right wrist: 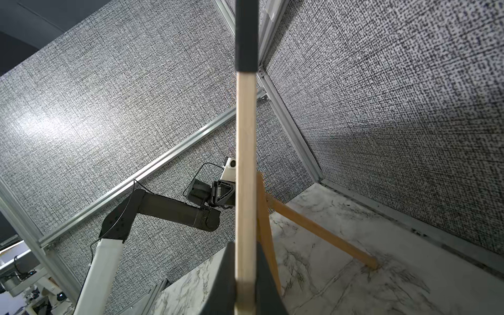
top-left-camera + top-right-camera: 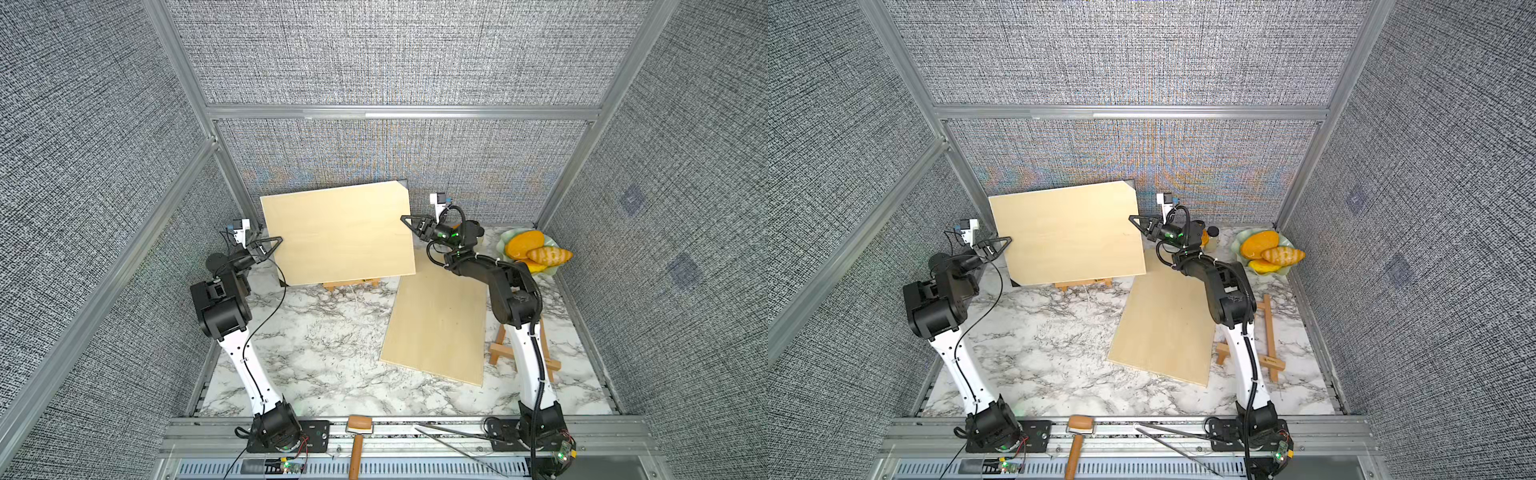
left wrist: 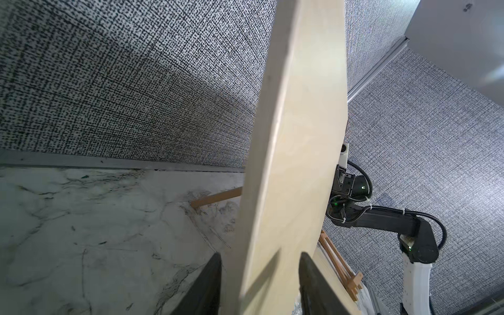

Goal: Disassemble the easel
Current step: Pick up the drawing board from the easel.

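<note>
Long axis of board (image 2: 336,237) runs left-right: right claw (image 2: 405,219) clenched on its right edge; left claw (image 2: 277,241) straddles left edge, unclenched, gap showing.

Pale flat wooden board (image 3: 294,163), seen edge-on, between the black fingers (image 3: 204,283) of the left gripper (image 3: 260,255).
The board rises steeply over the white marble-patterned tabletop (image 3: 81,231) (whether the fingers actually press it is unclear). A light wooden easel strut (image 3: 215,199) shows on one side, the black-and-white right arm (image 3: 381,218) on the other, against grey woven walls (image 3: 122,81).
</note>
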